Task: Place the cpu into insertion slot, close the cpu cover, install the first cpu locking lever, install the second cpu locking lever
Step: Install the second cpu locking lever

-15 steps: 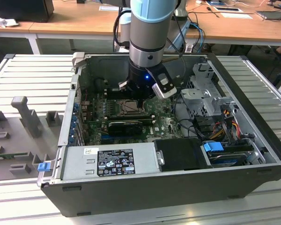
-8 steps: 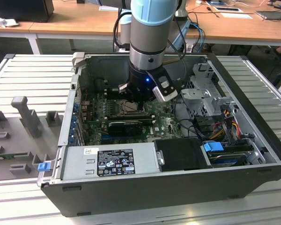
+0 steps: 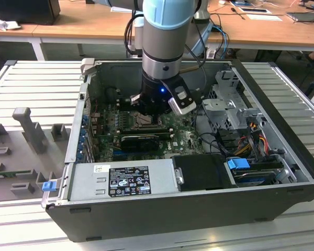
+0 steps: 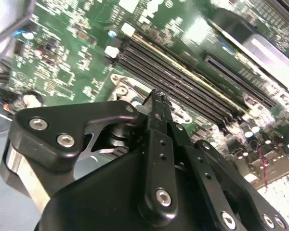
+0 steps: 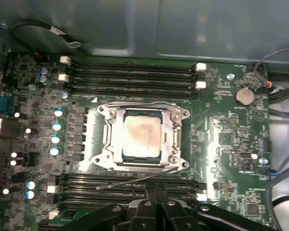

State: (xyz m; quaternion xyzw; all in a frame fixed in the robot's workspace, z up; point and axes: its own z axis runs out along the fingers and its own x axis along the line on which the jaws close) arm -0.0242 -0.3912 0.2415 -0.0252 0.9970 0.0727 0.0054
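Here, an open dark desktop computer case (image 3: 188, 209) lies on its side on a slatted metal table (image 3: 36, 89), and a grey and pale-blue robot arm (image 3: 165, 36) reaches straight down into it so its black gripper (image 3: 146, 112) hangs over the green motherboard (image 3: 180, 138). In the first wrist view, the small square chip with a pale tan-silver face, the cpu (image 5: 142, 136), already sits in the insertion slot (image 5: 140, 166), a square black-framed socket at the board's centre. The cpu cover (image 5: 176, 137), a thin metal frame with a large square window, lies shut around the chip, which shows through the window. A thin wire locking lever (image 5: 135, 179) slants loose at the socket's six o'clock edge, apparently not latched. The gripper's black fingers (image 5: 154, 192) are pressed together with nothing between them, their tips just beside that lever, probably to push it.
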